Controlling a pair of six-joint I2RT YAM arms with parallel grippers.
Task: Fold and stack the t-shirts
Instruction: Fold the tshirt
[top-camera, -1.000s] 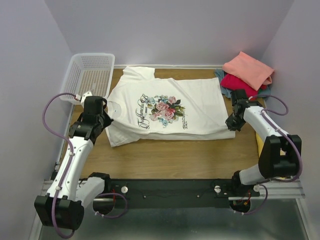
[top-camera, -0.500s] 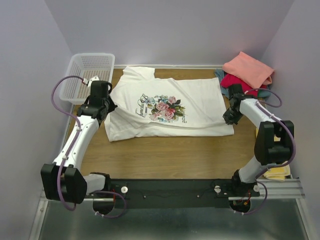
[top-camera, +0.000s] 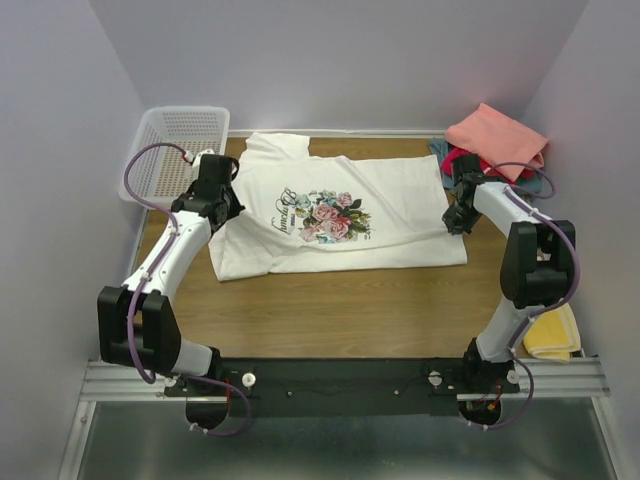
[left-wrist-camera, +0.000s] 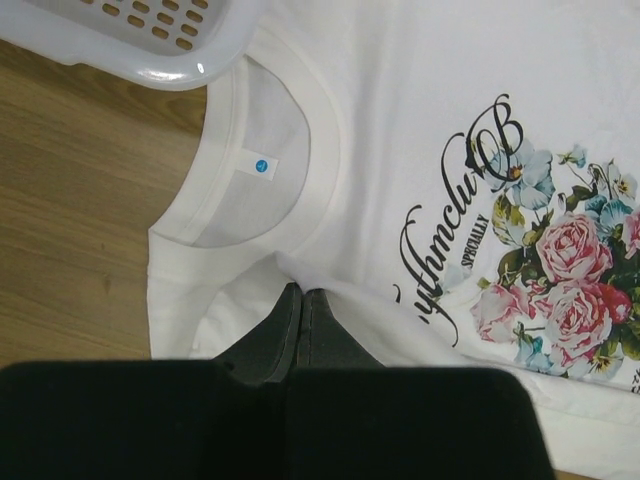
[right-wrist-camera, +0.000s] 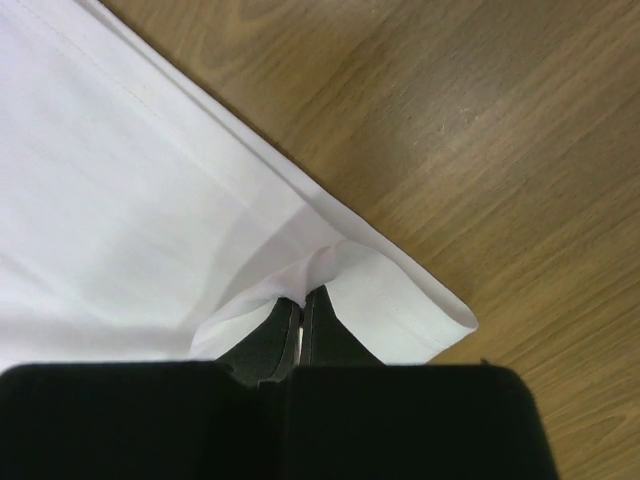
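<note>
We find the white shirt (top-camera: 400, 212) spread print-up on the worktop (top-camera: 340, 310). The left tool (left-wrist-camera: 302, 300) pinches cloth just below the collar (left-wrist-camera: 325, 150), jaws closed; the right tool (right-wrist-camera: 300, 308) likewise pinches the hem (right-wrist-camera: 400, 290) near its corner. The folded shirts (top-camera: 497, 145) lie far right.

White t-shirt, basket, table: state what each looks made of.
The white t-shirt: soft matte knit cloth, likely cotton; it creases and bunches. The basket: glossy white plastic, moulded mesh holes with a highlight on the rim. The table: wood or wood-look laminate; brown grain lines, faint sheen.
</note>
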